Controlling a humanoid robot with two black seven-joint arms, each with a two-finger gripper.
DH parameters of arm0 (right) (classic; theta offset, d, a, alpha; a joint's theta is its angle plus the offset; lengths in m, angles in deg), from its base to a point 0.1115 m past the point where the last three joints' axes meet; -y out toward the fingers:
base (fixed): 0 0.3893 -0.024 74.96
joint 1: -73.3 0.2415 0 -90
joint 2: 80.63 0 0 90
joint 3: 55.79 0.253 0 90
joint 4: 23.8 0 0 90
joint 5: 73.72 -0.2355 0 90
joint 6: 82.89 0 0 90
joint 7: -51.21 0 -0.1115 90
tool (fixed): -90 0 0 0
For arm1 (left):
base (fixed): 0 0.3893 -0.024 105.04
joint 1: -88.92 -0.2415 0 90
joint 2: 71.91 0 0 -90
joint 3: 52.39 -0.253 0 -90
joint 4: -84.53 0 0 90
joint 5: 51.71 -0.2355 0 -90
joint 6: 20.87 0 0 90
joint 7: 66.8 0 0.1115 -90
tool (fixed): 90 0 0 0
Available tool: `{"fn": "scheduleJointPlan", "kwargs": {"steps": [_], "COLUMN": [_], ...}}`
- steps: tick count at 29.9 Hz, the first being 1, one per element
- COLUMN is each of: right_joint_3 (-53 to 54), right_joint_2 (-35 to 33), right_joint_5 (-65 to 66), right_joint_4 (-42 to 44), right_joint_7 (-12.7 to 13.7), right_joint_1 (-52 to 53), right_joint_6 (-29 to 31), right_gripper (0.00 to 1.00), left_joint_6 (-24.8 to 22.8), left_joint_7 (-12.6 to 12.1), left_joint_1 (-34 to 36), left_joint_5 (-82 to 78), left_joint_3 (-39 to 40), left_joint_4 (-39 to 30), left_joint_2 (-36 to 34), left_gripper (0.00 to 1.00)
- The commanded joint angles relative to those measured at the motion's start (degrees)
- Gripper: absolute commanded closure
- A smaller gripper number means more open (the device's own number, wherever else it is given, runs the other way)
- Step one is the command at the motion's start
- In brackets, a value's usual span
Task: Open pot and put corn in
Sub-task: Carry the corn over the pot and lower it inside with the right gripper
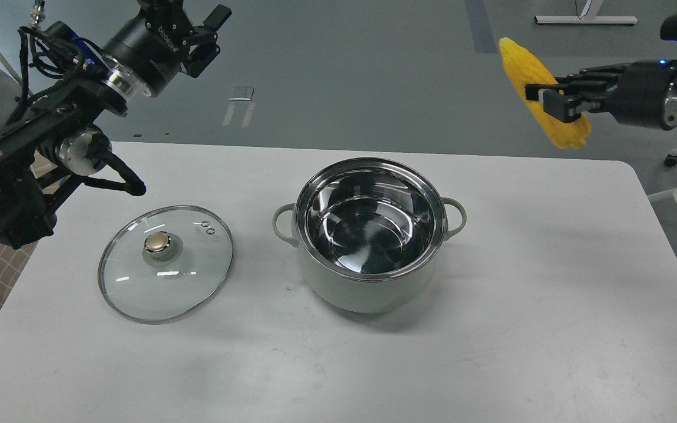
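Two black arms reach in over a white table (491, 329), one from each side. On the table stands the pale grey-green pot (368, 282), uncovered, its shiny steel inside showing nothing but reflections, with a small loop handle on each side. Its glass lid (165, 264) lies flat on the table just to the left of the pot, apart from it, gold knob (158, 242) up and steel rim all round.

The right gripper (553, 101) is held high, above and to the right of the pot, past the table's far right corner as seen from the head. Its two black fingers pinch the yellow corn cob (541, 88) across the middle, one finger crossing the front of the cob. The cob hangs in the air, tilted, with its tapered tip pointing up and to the left and its blunt end down and to the right. It touches neither pot nor table.

The left gripper (206, 38) is raised at the upper left, well above the lid and clear of it. Its fingers stand spread apart with nothing between them. Cables loop along that arm near the left edge of the table
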Motion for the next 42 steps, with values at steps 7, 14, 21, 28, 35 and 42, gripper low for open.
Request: {"fn": "scheduleJointPlan", "kwargs": {"steps": [7,14,21,28,35,42], "right_joint_3": [-11.58,-18.44,-18.53,-18.62,-19.76,-20.2], "right_joint_2": [16.39,21.76,25.36,29.4,33.54,34.6], "right_joint_5": [-5.77,-6.03,-6.03,-6.03,-6.03,-6.03], "right_joint_4": [0.69,0.34,2.36,5.43,8.51,10.27], "right_joint_7": [0.01,0.01,0.01,0.01,0.01,0.01], "right_joint_1": [8.6,6.76,3.59,2.1,0.96,-0.63], "right_joint_6": [0.42,0.33,-0.11,-0.37,-0.1,-0.02], "right_gripper": [0.93,0.93,0.92,0.9,0.88,0.88], "left_joint_6": [-0.04,0.05,-0.04,0.05,-0.04,-0.04], "left_joint_7": [0.0,0.0,0.0,0.0,0.0,0.0], "left_joint_1": [-0.08,-0.08,0.01,0.01,0.01,0.01], "left_joint_5": [0.0,0.0,0.0,0.0,0.0,0.0], "left_joint_3": [0.09,0.09,0.09,0.09,0.53,0.71], "left_joint_4": [0.0,0.0,0.09,0.09,0.09,0.09], "left_joint_2": [0.07,0.77,0.69,0.6,0.51,0.51], "left_gripper": [0.07,0.07,0.07,0.07,0.07,0.07]}}
